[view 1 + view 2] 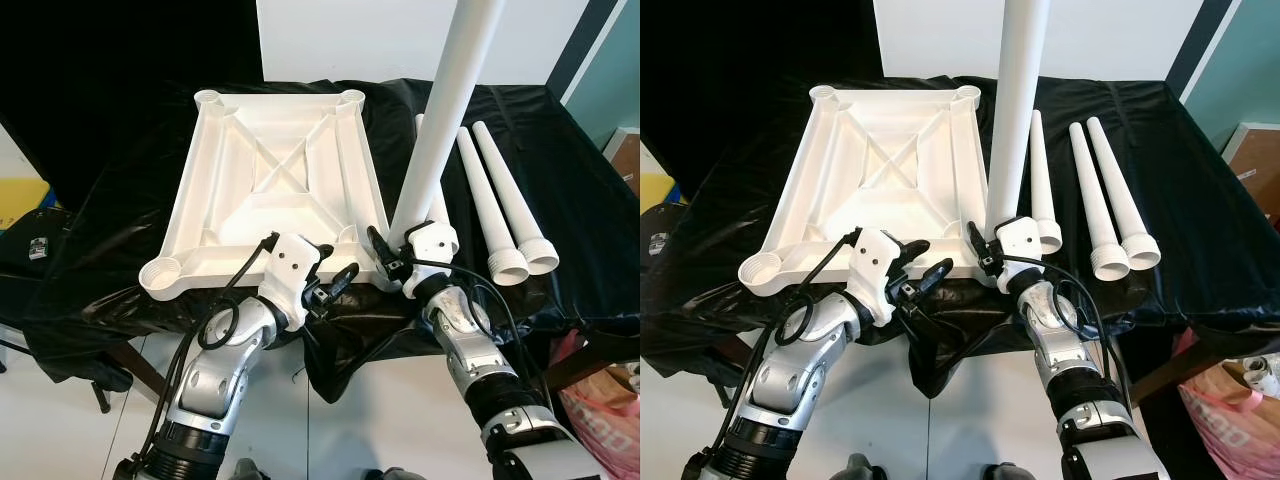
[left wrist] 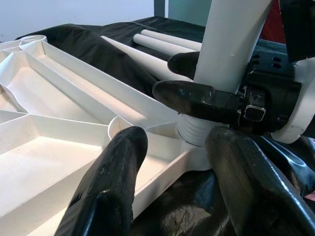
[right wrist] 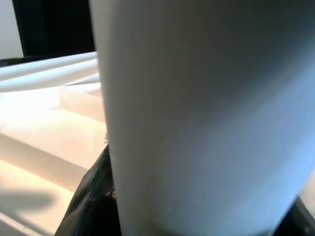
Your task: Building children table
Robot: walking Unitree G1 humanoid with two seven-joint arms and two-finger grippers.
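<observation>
The right gripper [image 1: 392, 258] was clamped low on the upright leg [image 1: 445, 110], seated in the tabletop [image 1: 270, 170] socket beneath it. The left gripper [image 1: 335, 285], fingers apart, hovered beside. Rigid, light, smooth plastic; grip near the base.

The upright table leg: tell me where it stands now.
The upright leg stands at the near right corner socket of the upside-down tabletop, held by the right gripper, with three loose legs lying to its right.

Bright, even indoor light; head views sharp, right wrist view blurred by the close white leg [image 3: 197, 113]
</observation>
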